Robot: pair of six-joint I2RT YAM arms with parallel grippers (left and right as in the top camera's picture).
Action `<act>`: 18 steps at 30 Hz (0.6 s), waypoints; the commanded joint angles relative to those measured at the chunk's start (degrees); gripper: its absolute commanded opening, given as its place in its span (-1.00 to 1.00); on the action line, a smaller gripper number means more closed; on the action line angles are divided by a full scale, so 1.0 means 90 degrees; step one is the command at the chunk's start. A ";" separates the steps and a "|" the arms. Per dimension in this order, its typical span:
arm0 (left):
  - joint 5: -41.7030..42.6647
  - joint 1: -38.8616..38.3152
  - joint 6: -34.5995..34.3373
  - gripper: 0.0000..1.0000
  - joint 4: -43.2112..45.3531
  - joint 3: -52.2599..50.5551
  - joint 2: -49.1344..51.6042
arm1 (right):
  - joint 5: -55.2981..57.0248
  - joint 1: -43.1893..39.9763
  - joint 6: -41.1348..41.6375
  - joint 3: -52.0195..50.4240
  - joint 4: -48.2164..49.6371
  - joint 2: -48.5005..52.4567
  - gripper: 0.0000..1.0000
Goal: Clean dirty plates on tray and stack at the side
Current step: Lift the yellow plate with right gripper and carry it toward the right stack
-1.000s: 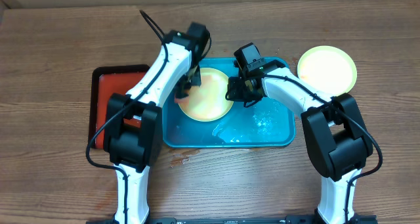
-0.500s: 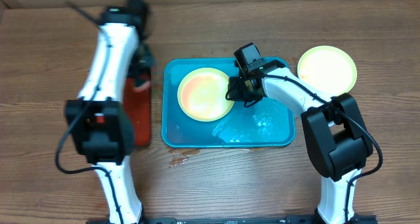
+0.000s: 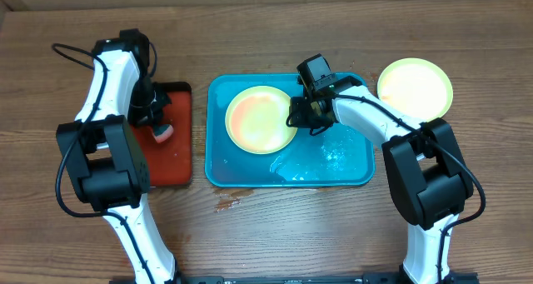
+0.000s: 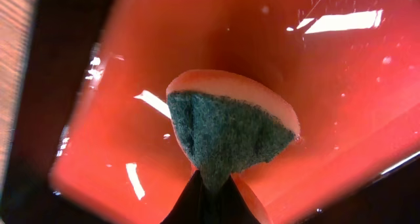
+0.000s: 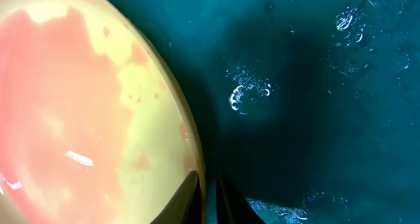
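Apparently pinches the smeared plate (image 3: pixel 260 119) by its right rim with the right gripper (image 3: pixel 295 115), inside the turquoise tray (image 3: pixel 350 174); likely light, stiff, slippery. Clamps a sponge (image 4: pixel 226 129) in the left gripper (image 3: pixel 157 124) over the red tray (image 3: pixel 173 163).

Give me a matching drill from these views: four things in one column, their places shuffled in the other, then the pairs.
Things
1. sponge
2. smeared plate
3. plain yellow-green plate
4. right tool

Places
A. on the table, right of the turquoise tray
B. lying in the turquoise tray
C. gripping the smeared plate's rim
D. pinched in the left tool over the red-orange tray

Pairs: 1-D, 2-B, 3-A, 4-C
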 commanded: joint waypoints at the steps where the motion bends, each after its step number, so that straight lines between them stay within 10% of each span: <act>1: 0.0104 -0.0029 0.0034 -0.88 0.0097 -0.0058 0.0032 | 0.0114 -0.0053 -0.0017 -0.0027 0.0019 0.0010 -0.83; 5: 0.0102 0.0036 0.0041 -0.77 0.0180 -0.0058 0.0032 | 0.0112 -0.0053 -0.0168 -0.0029 -0.0024 0.0010 -0.93; 8: 0.0109 0.0107 0.0063 -0.33 0.0177 -0.0053 0.0032 | 0.0107 -0.0051 -0.0204 -0.0027 -0.0029 0.0010 -0.93; 18: 0.0872 0.0308 0.0566 -0.25 -0.0075 0.0563 0.0032 | 0.0114 0.0029 -0.0833 0.0954 -0.0930 0.0002 -0.93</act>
